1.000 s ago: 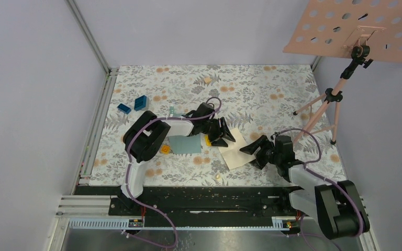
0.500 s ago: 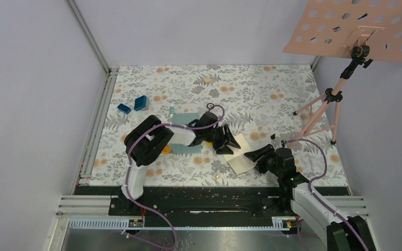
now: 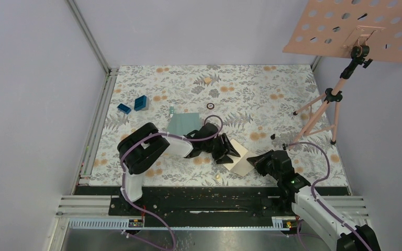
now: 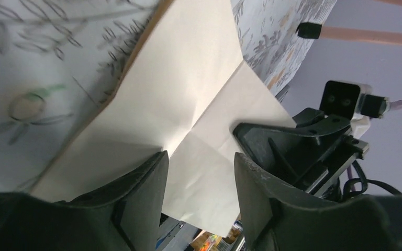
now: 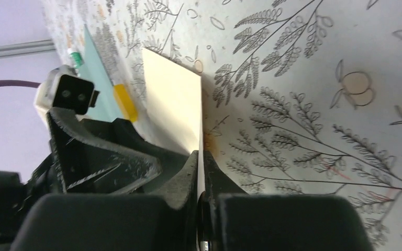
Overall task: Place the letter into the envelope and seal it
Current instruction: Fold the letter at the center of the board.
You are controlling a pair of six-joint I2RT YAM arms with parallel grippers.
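The cream letter (image 3: 241, 158) lies on the floral table near the front, one corner lifted. My right gripper (image 3: 256, 162) is shut on its near-right edge; in the right wrist view the sheet (image 5: 172, 99) runs thin between the closed gripper (image 5: 202, 154). My left gripper (image 3: 229, 150) is open at the letter's left side, and the letter (image 4: 188, 78) shows bent along a crease past the gap of that gripper (image 4: 200, 157). The teal envelope (image 3: 182, 124) lies flat behind the left arm, which partly covers it; the envelope (image 5: 97, 68) also appears in the right wrist view.
Two blue blocks (image 3: 140, 102) sit at the back left. A pink perforated board (image 3: 356, 29) on a tripod (image 3: 319, 112) stands at the right. A small black ring (image 3: 210, 105) and small yellow pieces (image 3: 218, 178) lie on the table. A metal rail (image 3: 97, 130) runs along the left.
My right gripper has closed on the letter's edge. The left arm and gripper have swung toward the front, and the letter has shifted nearer the table's front edge.
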